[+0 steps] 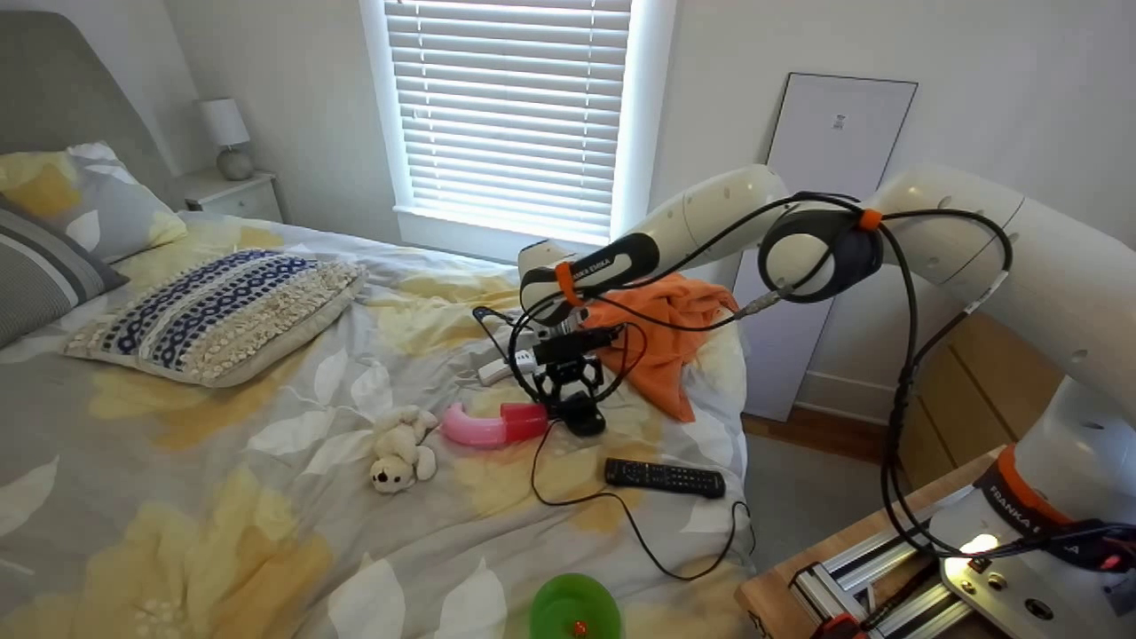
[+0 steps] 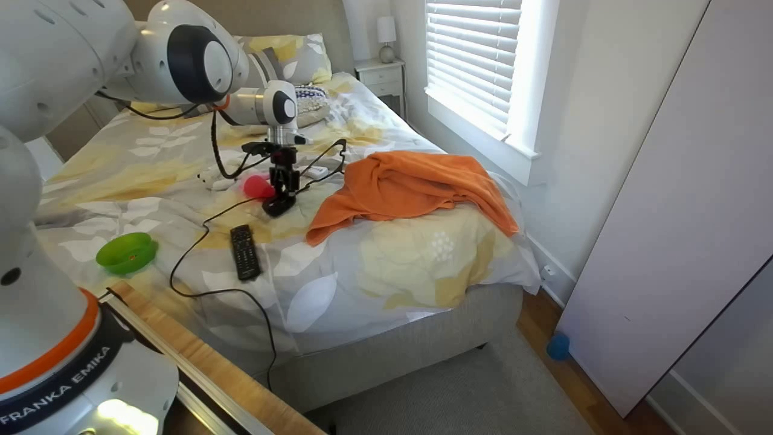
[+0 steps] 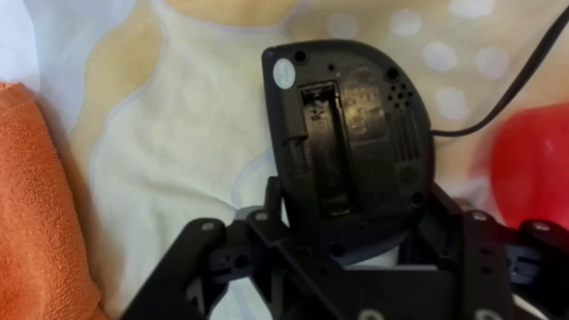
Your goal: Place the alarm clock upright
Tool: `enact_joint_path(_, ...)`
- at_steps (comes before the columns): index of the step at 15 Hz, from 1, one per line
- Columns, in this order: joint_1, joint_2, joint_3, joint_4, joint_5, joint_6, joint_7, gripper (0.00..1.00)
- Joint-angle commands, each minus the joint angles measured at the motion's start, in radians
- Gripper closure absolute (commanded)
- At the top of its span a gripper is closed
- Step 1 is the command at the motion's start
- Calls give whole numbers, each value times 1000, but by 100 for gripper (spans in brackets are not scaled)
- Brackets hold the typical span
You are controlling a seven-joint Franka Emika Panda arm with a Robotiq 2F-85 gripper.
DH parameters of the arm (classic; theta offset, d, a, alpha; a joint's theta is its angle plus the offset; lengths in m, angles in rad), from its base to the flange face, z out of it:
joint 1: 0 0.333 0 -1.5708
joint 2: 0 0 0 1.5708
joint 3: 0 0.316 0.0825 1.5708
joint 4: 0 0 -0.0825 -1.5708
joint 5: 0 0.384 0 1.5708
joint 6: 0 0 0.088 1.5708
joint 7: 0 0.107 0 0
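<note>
The alarm clock is a small black rounded block with a thin black cable. In the wrist view the alarm clock [image 3: 378, 115] shows its underside, with an open battery slot and a pale oval sticker. My gripper [image 3: 355, 189] has a finger against each side of it and appears shut on it. In both exterior views the alarm clock [image 1: 586, 419] [image 2: 278, 205] is tilted beneath the gripper [image 1: 569, 395] [image 2: 284, 184], low over the bed. I cannot tell whether it touches the bed. Its face is hidden in the wrist view.
A pink and red toy [image 1: 497, 426] lies right beside the clock. Around it are a white plush toy [image 1: 401, 451], a black remote [image 1: 666, 477], an orange cloth [image 2: 410, 187], a white remote [image 1: 501, 368] and a green bowl [image 2: 125, 254]. The clock's cable [image 2: 205, 294] runs off the bed.
</note>
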Motion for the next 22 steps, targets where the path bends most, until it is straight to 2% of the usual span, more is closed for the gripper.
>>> enact_joint_path(1,31,-29,-26,-6,-39,60,27,26)
enact_joint_path(2,35,-39,-30,-14,-49,84,38,30)
enact_joint_path(3,41,-52,-38,-29,-64,112,45,51)
enact_joint_path(4,51,-67,-47,-46,-79,140,61,52)
enact_joint_path(8,74,-132,-78,-140,-118,257,119,53)
enact_joint_path(14,134,-297,-174,-410,-201,492,274,53)
enact_joint_path(18,226,-382,-291,-598,-310,673,449,53)
enact_joint_path(22,324,-471,-379,-791,-375,783,622,53)
